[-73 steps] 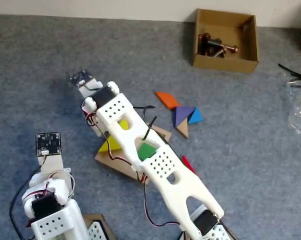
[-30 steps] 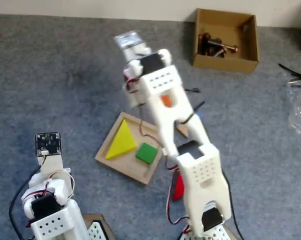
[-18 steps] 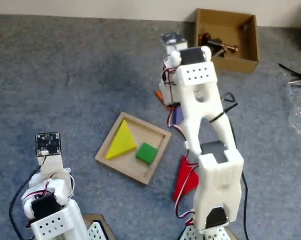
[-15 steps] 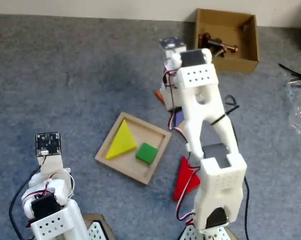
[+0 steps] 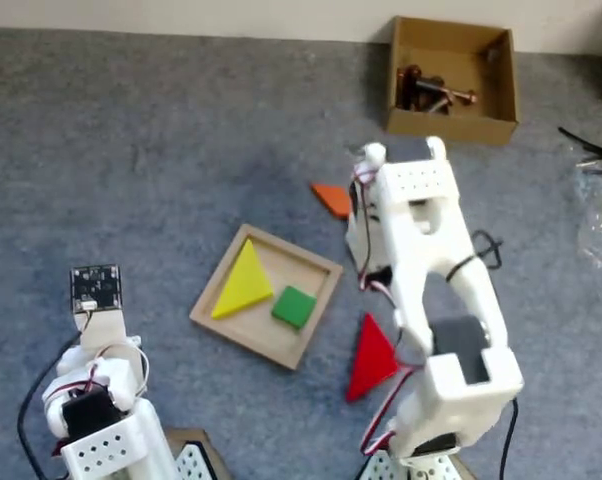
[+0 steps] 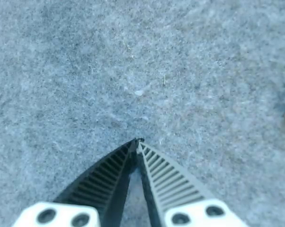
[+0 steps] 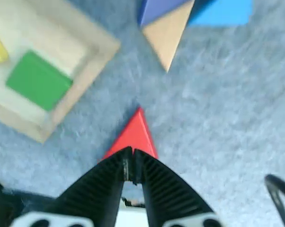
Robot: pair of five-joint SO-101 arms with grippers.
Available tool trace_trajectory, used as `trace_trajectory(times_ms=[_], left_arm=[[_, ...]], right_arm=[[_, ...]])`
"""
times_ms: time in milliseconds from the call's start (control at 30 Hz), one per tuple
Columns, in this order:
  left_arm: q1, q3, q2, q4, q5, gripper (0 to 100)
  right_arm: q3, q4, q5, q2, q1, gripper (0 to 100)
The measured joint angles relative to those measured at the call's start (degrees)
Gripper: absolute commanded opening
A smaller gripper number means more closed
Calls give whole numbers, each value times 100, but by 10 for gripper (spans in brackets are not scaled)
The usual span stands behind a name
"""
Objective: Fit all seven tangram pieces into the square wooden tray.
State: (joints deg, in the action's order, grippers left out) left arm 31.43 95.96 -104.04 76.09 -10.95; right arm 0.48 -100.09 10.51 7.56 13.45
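Observation:
The square wooden tray [image 5: 318,290] lies mid-table and holds a yellow triangle [image 5: 243,282] and a green square [image 5: 295,306]. A red triangle [image 5: 371,357] lies on the carpet to its right, and an orange parallelogram [image 5: 332,198] lies behind it. In the right wrist view, my right gripper [image 7: 131,161] is shut and empty just above the red triangle [image 7: 136,135]. Beyond it are a tan triangle [image 7: 165,35], a purple piece [image 7: 159,7] and a blue piece [image 7: 223,10]. My left gripper [image 6: 137,142] is shut and empty over bare carpet.
A cardboard box [image 5: 451,122] with metal parts sits at the back right. Cables and a plastic bag [image 5: 601,230] lie along the right edge. The right arm [image 5: 421,250] stretches over the spot right of the tray. The left arm [image 5: 91,400] stands at the front left.
The right arm swung from over the tray to the right and back, then drew in over the loose pieces, uncovering the tray and red triangle. The left arm kept still.

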Motion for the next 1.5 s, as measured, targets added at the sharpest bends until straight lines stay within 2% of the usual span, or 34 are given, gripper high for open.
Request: trace_trajectory(times_ms=[400,633,1000,1300,1500], left_arm=[[0,0,0,0,0,5],[0,0,0,0,0,5],[0,0,0,0,0,5],[0,0,0,0,0,5],[0,0,0,0,0,5]], right_arm=[[3015,862,501,-2426,9,10],[4325,1415,686,-2936,9,10],[5292,1873,712,-2945,9,10],[5415,1987,721,-2954,9,10],[5723,2426,721,-2954,9,10]])
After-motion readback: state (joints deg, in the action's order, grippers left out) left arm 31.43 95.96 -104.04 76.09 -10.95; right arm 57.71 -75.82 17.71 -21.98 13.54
